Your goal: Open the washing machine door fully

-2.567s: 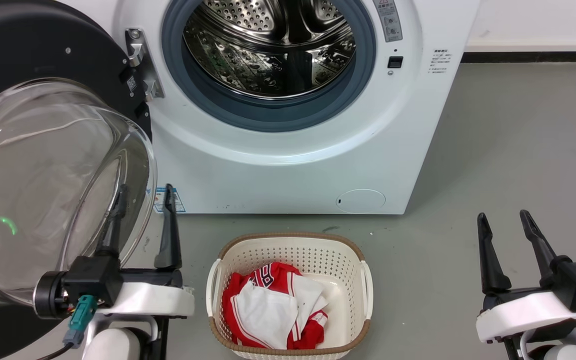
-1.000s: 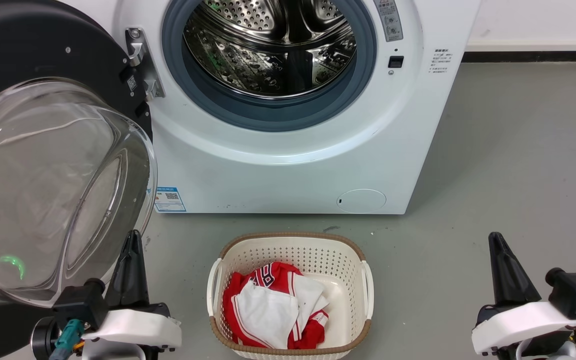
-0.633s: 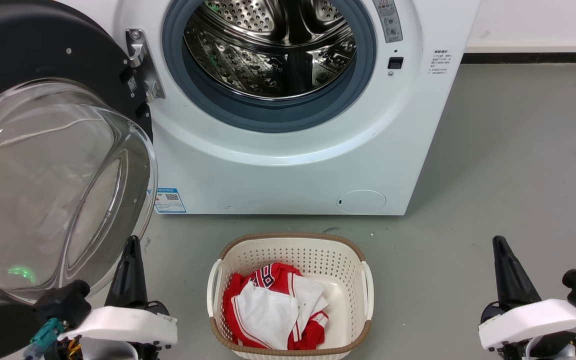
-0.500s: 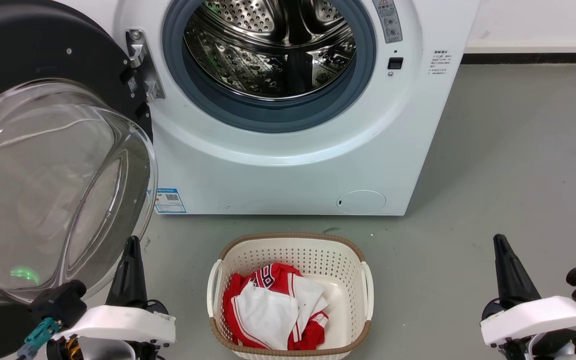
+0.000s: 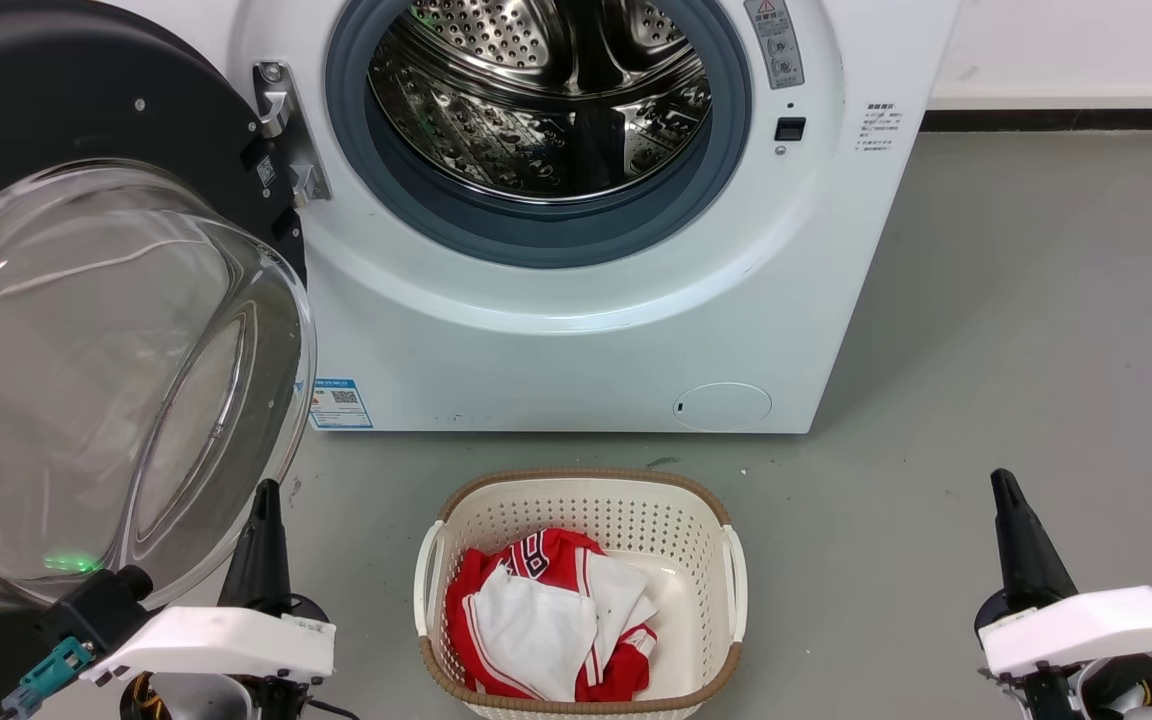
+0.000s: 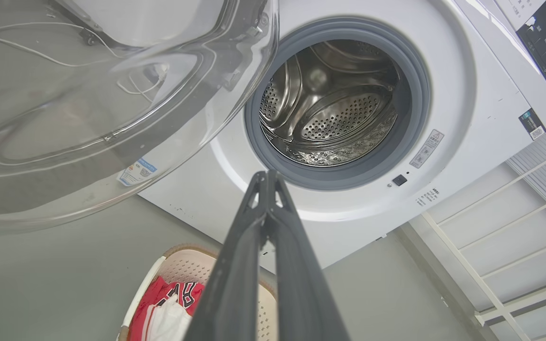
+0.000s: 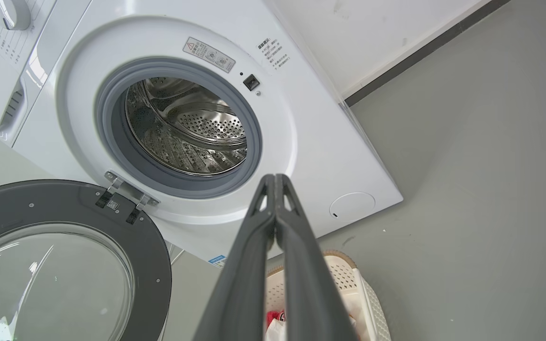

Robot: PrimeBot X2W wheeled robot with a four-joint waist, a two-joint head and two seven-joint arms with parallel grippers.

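The washing machine door (image 5: 46,120) hangs swung wide open to the left on its hinge (image 5: 281,130), its black ring facing out and its clear glass bowl (image 5: 106,380) bulging toward me. The steel drum (image 5: 546,90) lies exposed. My left gripper (image 5: 266,500) is shut and empty, low at the left just below the bowl's rim, apart from it. In the left wrist view the shut left gripper (image 6: 266,176) points at the drum, with the bowl (image 6: 112,94) at upper left. My right gripper (image 5: 1004,487) is shut and empty at the lower right; the right wrist view has its tips (image 7: 274,179) together and the door (image 7: 64,222) at lower left.
A white laundry basket (image 5: 726,570) holding red and white clothes (image 5: 546,620) stands on the grey floor in front of the machine, between my arms. A white wall with a dark skirting strip (image 5: 1066,115) runs at the back right. A white rack (image 6: 505,241) stands beside the machine.
Both grippers have closed and drawn back down toward the bottom of the head view. The left one has come away from the glass bowl. The door has not visibly moved.
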